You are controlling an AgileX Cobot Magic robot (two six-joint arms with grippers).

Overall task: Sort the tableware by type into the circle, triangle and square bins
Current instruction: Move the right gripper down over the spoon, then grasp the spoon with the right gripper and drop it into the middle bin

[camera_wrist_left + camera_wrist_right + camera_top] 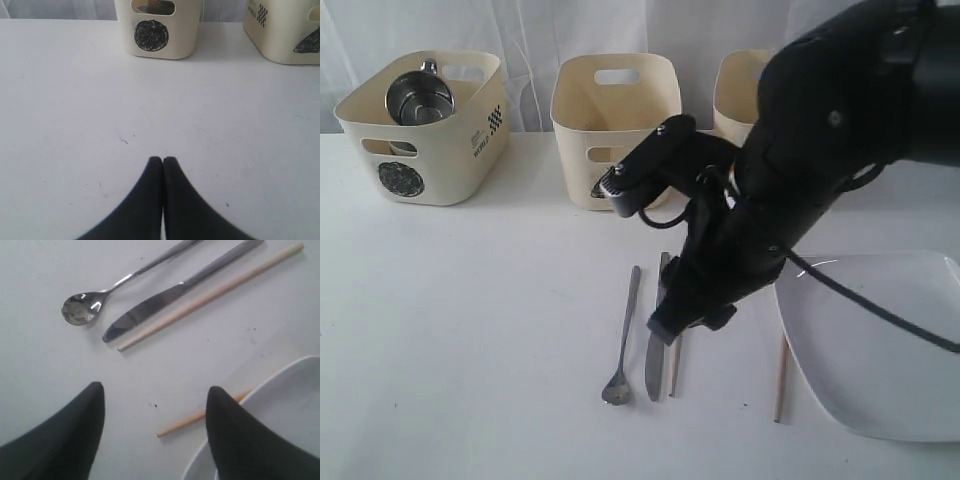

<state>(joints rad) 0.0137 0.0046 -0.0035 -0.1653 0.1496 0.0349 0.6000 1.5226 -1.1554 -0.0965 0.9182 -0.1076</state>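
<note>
Beside the plate (280,405), right gripper (155,389) gapes empty near chopsticks (210,295), knife (150,310) and spoon (80,310); left gripper (162,160) closed.

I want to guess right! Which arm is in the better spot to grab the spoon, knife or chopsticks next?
Probably the right. The right claw is open and hovers near the spoon, knife and a chopstick. The left claw is shut over the table, with none in view.

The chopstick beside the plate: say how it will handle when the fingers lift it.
The chopstick looks thin and wooden, so probably light and stiff. Lying flat on the table, it may roll or slip if nudged. The plate close by may crowd a grasp.
</note>
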